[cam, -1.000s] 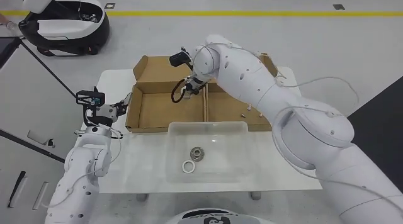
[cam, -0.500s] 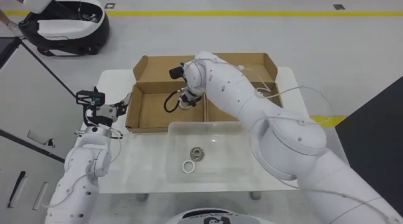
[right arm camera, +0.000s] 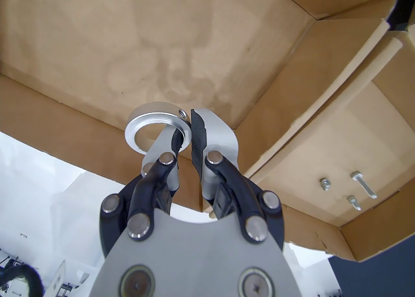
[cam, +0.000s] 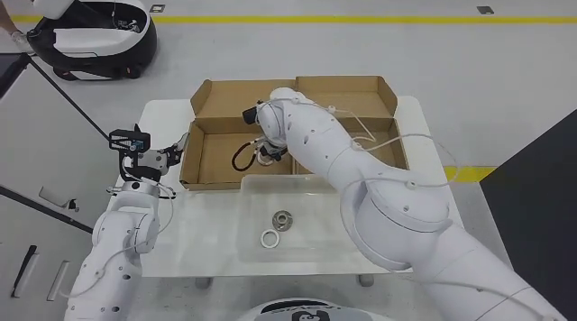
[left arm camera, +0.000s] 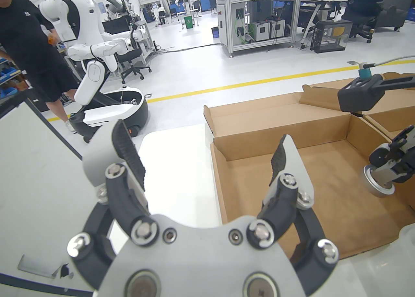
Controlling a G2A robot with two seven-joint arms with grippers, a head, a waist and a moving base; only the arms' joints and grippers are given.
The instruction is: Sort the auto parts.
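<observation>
Clamping a metal ring [right arm camera: 155, 108], right gripper [right arm camera: 185, 131] hangs inside cardboard box [right arm camera: 97, 19]

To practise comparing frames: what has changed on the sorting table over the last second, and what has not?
The right gripper, shut on a silver metal ring, moved from the brown cardboard box's divider into its compartment nearer the left arm. The open left gripper, and the white ring and grey metal part in the clear plastic tray, stayed put.
</observation>
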